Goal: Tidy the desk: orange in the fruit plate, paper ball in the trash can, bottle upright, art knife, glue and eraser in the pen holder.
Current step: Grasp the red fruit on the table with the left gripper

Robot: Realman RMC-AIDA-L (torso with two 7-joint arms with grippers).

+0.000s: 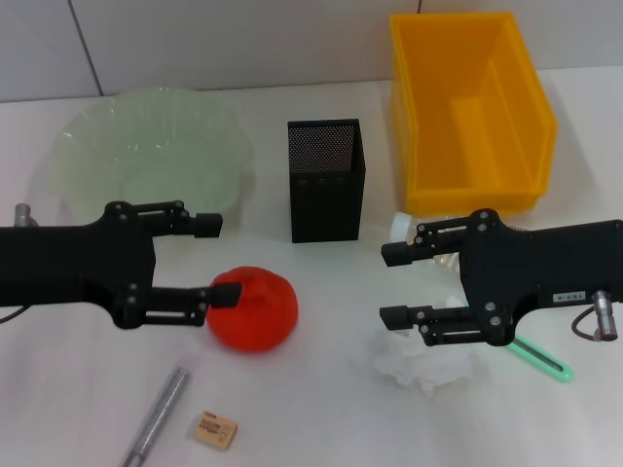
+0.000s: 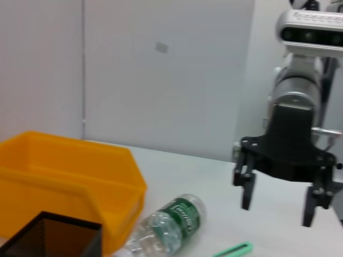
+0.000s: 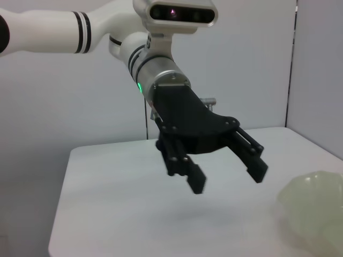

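The bottle (image 2: 169, 225) lies on its side on the bench (image 1: 321, 409) beside the trash can (image 1: 467, 107). Left end effector (image 1: 216, 261) gapes empty above the orange (image 1: 255, 307); right end effector (image 1: 391, 284) hangs partly open, empty.

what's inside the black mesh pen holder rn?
Nothing visible inside the square black mesh pen holder; its floor is hidden by its walls. The tan eraser lies on the table.

**Camera setup**

Head view looks steeply down at the surface (image 1: 321, 409), close. Each wrist view sits low, facing sideways across it toward the opposite arm. Left wrist and head views share the yellow bin (image 1: 470, 107) (image 2: 64, 176).
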